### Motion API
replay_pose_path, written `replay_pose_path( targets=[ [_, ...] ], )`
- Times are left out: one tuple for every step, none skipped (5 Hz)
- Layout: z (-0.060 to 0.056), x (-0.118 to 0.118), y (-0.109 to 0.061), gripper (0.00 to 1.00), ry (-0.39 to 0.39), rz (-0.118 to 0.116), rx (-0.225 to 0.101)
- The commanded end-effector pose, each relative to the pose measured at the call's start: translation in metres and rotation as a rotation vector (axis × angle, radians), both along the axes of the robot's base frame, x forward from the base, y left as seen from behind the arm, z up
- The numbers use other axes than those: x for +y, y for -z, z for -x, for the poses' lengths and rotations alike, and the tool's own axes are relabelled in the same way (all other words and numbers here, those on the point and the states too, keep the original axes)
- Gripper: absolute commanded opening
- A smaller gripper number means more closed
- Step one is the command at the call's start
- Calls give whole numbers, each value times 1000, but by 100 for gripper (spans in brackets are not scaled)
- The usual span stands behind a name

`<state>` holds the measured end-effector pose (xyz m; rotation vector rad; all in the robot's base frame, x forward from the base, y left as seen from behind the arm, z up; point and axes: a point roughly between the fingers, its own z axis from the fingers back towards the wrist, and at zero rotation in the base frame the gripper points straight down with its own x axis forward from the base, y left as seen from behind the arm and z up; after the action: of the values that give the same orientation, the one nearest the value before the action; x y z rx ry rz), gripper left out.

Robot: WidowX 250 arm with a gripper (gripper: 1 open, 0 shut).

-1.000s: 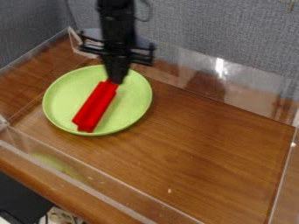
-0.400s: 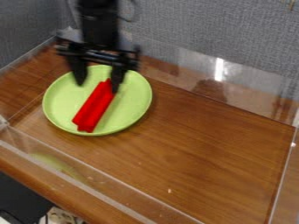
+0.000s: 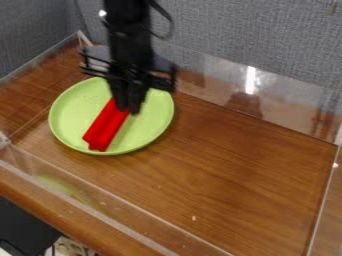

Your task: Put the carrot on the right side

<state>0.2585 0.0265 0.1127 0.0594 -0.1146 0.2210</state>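
The carrot [image 3: 106,123] lies on the lime-green plate [image 3: 154,125], left part of the wooden desk [image 3: 241,170], long axis running from 1 o'clock to 7 o'clock. The gripper [image 3: 128,101] points straight down over its upper end, fingers not yet closed on that end. Judged: grasp not yet made, carrot not yet lifted. Left to do: grasp, lift, carry toward 3 o'clock, set down on bare desk.

- No text, label, brand, number or sign can be read anywhere in this view — not on the plate [image 3: 80,128], the carrot [image 3: 102,127], the tabletop [image 3: 241,170] or the clear walls [image 3: 254,82].
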Motion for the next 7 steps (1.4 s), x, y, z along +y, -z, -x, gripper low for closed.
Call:
replay_pose_path(
  targets=[
    [-13, -43, 13, 0, 141, 15, -13],
    [-8, -8, 18, 100, 139, 3, -9],
    [-4, 26, 17, 100, 140, -3, -17],
    [-1, 50, 21, 100, 106, -14, -23],
    [-9, 66, 36, 100, 76, -26, -12],
    [-15, 70, 59, 100, 93, -35, 11],
    [-18, 69, 72, 0, 118, -40, 14]
  ],
)
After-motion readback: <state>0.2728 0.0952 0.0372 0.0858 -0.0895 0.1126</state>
